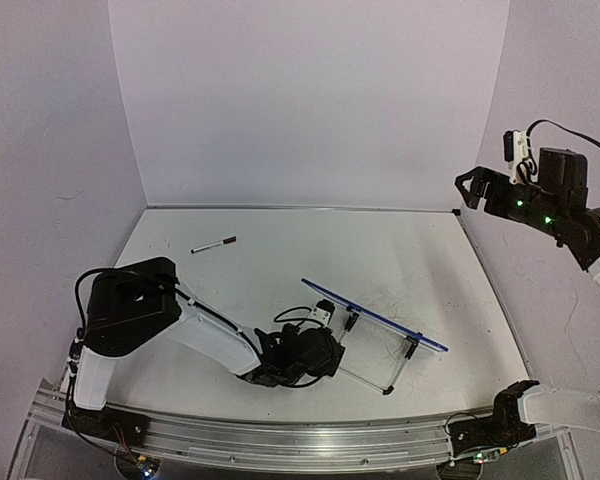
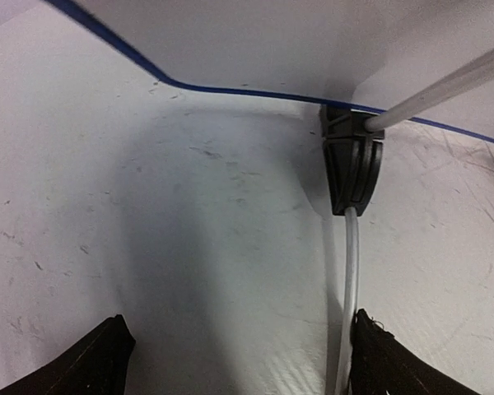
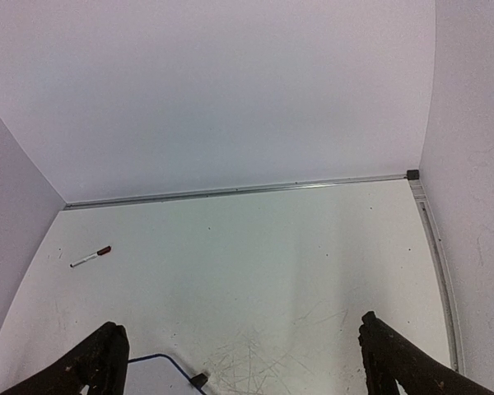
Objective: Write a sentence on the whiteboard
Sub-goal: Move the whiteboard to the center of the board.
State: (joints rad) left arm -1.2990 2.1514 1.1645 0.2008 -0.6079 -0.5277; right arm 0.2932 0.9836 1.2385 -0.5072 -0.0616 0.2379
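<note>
Standing just beyond the wide-open, empty left end effector (image 2: 239, 350): the whiteboard (image 2: 247, 41).

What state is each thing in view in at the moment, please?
Whiteboard: propped tilted on its stand; no writing shows from these views.
Marker: lying on the table, well apart from the board, unheld.
Left gripper: open, empty, low by the board's clip foot.
Right gripper: open, empty, raised above the table.
</note>
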